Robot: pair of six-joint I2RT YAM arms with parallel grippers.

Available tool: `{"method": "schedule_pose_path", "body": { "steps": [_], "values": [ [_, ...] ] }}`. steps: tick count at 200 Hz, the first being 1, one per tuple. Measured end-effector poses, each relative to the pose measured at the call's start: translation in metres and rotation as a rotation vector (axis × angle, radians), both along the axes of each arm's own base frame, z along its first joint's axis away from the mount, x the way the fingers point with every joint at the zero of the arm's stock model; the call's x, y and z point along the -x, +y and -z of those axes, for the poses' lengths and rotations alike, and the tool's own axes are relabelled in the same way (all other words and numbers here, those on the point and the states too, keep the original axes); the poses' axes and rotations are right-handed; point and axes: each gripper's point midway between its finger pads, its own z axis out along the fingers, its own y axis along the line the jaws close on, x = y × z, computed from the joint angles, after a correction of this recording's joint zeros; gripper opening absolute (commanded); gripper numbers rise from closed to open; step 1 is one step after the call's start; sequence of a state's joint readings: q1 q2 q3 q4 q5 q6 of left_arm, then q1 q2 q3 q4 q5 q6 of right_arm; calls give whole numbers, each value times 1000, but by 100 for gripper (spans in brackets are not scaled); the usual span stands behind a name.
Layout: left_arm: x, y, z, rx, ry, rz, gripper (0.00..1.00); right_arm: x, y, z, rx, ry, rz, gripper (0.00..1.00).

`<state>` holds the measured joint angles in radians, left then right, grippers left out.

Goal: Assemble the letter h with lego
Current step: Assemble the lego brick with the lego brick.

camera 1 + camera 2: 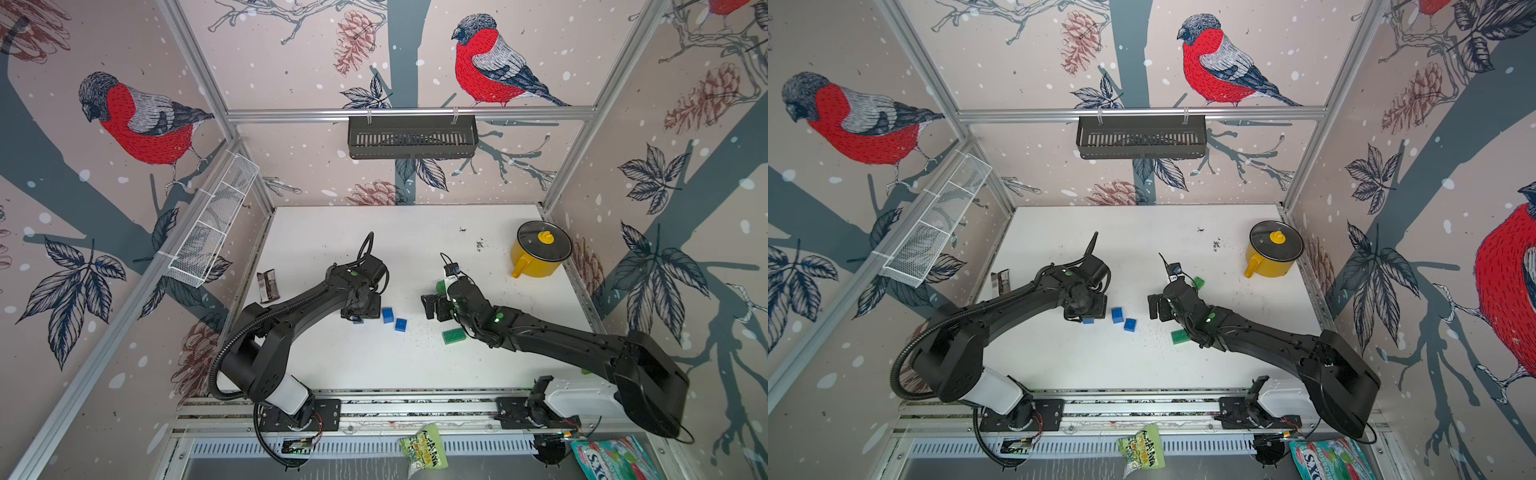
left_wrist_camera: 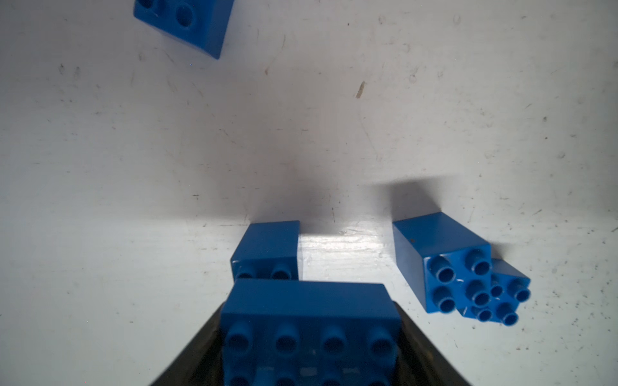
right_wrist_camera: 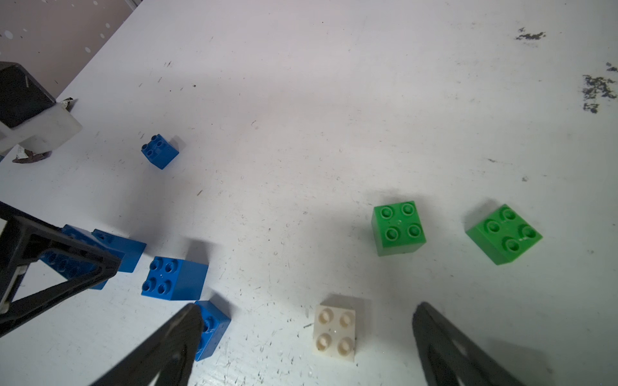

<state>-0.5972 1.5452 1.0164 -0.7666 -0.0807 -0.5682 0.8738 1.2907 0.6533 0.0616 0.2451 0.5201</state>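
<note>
Left gripper (image 2: 311, 320) is partway closed on a long blue brick (image 2: 307, 297), studs facing the wrist camera. I hold it low over a blue cube (image 2: 267, 247) on the table (image 1: 374, 365); I cannot tell if the two touch. Just right of it, mid-table, two more blue cubes (image 1: 387, 314) (image 1: 401, 324) sit close together. A single blue cube (image 3: 160, 151) stands apart on the left gripper's far-left side.

Right gripper (image 3: 307, 309) is spread wide and holds nothing; the white cube (image 3: 336, 331) lies between its fingers. Two green cubes (image 3: 398, 229) (image 3: 505, 234) lie on its far side. A long green brick (image 1: 454, 336) lies just beside the right arm (image 1: 540, 338), on its near side.

Room: far half of the table and the near strip are open. Yellow pot (image 1: 536, 257) sits in the far right corner and a wrapped bar (image 1: 268, 286) at the left edge, both well apart from the bricks.
</note>
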Motion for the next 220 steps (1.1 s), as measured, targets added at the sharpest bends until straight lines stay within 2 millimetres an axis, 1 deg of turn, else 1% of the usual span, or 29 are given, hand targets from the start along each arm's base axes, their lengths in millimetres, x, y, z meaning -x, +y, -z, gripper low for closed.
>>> {"method": "schedule_pose_path", "body": {
  "steps": [55,79,116,220],
  "values": [
    [-1,0,4,-6,5,-2,64,0,1,1,5,0,-2,100],
    [-5,-2,4,-1,-5,-3,64,1,2,1,8,-1,-5,99],
    [-7,1,4,-1,-8,-13,64,1,2,1,11,-4,-3,100],
    [-4,2,4,6,-6,-13,64,1,3,2,17,-4,-4,99]
  ]
}}
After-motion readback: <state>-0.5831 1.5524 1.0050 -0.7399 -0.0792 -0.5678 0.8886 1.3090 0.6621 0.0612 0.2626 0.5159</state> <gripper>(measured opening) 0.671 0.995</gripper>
